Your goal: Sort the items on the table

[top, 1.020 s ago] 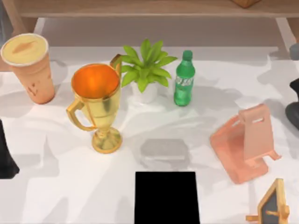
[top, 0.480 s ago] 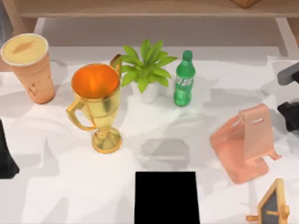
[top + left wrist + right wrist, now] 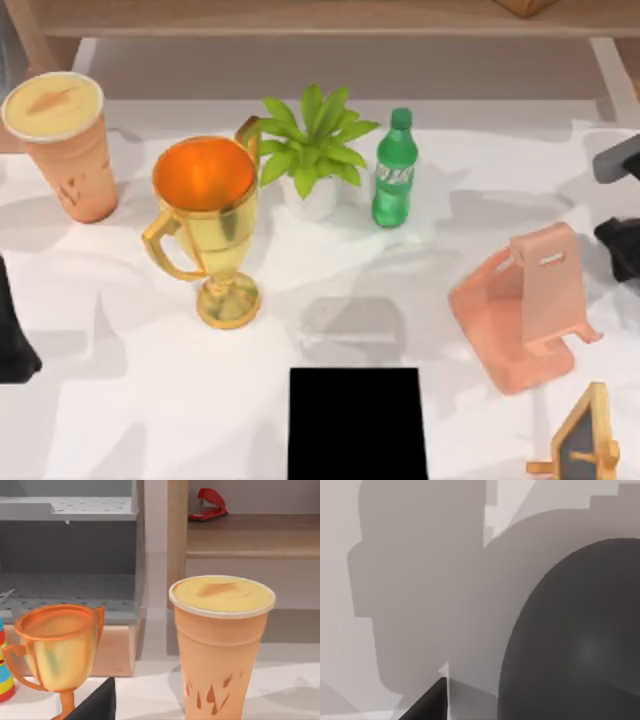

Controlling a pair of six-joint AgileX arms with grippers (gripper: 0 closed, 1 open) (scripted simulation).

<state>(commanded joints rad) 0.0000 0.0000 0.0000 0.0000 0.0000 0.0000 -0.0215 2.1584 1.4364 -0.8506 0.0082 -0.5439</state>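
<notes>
— Orange cup (image 3: 58,145): where?
— Stood upright at the far left of the tabletop (image 3: 150,420), right beside the gold trophy (image 3: 205,225). Loomed close and straight ahead in the left wrist view, so judged the likely target on that side.
— Left arm (image 3: 12,335)?
— Waited low at the left edge, near side of the cup. Jaws wide or narrow: could not tell.
— Right arm (image 3: 622,240)?
— At the right edge, just beyond the pink phone stand (image 3: 525,305). Looked down in its wrist view onto a rounded dark grey shell, taken for the computer mouse (image 3: 575,645), lying flat on the tabletop. Could not tell the jaws there either.
— Why so close over it?
— Probably lined up for a grasp from above; judged only, not seen.
— Anything else around?
— Potted plant (image 3: 312,150) and green bottle (image 3: 393,170) side by side behind the middle, between cup and stand. Presumably clutter, no part of the sort. Called for care around the stand's upright back on any carry toward the middle
</notes>
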